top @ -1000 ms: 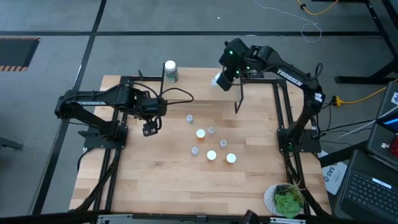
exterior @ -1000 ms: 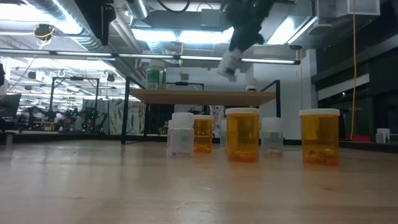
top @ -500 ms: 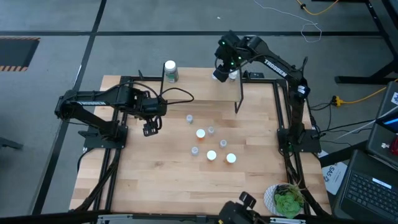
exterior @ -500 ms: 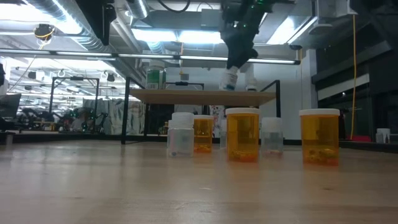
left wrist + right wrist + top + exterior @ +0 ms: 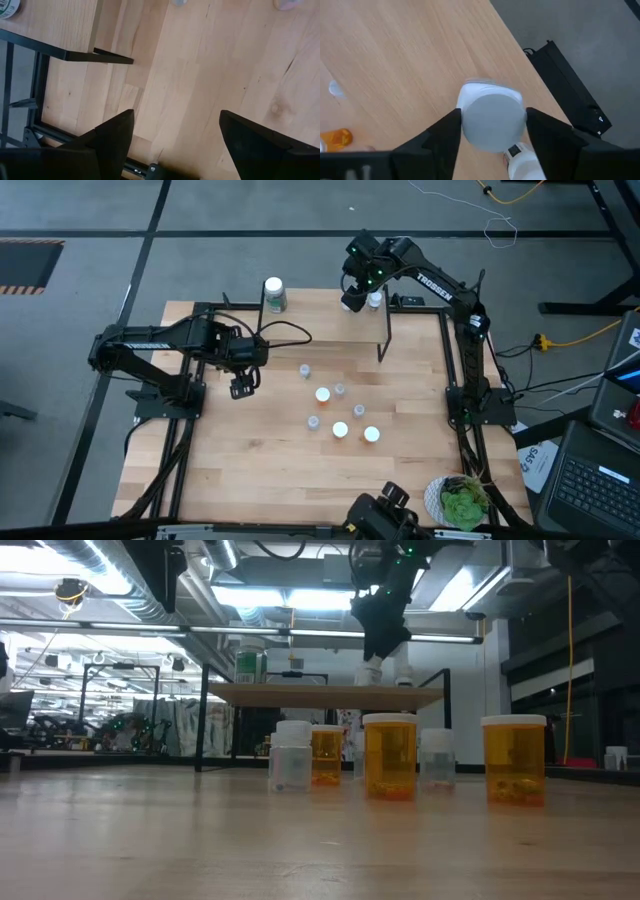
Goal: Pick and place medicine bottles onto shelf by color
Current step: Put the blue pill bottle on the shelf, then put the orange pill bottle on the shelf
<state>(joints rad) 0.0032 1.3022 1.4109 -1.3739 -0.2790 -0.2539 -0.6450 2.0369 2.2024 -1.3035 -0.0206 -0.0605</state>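
Right gripper (image 5: 492, 131) over far right end of light-wood shelf on black legs (image 5: 330, 308), fingers flanking small white round bottle (image 5: 492, 120), loosening; grip or release unclear. Second white bottle (image 5: 375, 300) just beside: whites grouped. Orange-bodied white-capped bottles (image 5: 390, 755) on table, contents unreadable. Left gripper (image 5: 175, 145) wide open, empty.

Wooden table (image 5: 250, 470), loose bottles (image 5: 340, 415) mid-board (orange, clear), shelf (image 5: 320, 308) carrying green-labelled bottle (image 5: 274, 294)

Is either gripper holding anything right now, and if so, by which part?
The left gripper is open and empty. The right gripper brackets a white bottle at its cap on the shelf; whether it grips it cannot be told.
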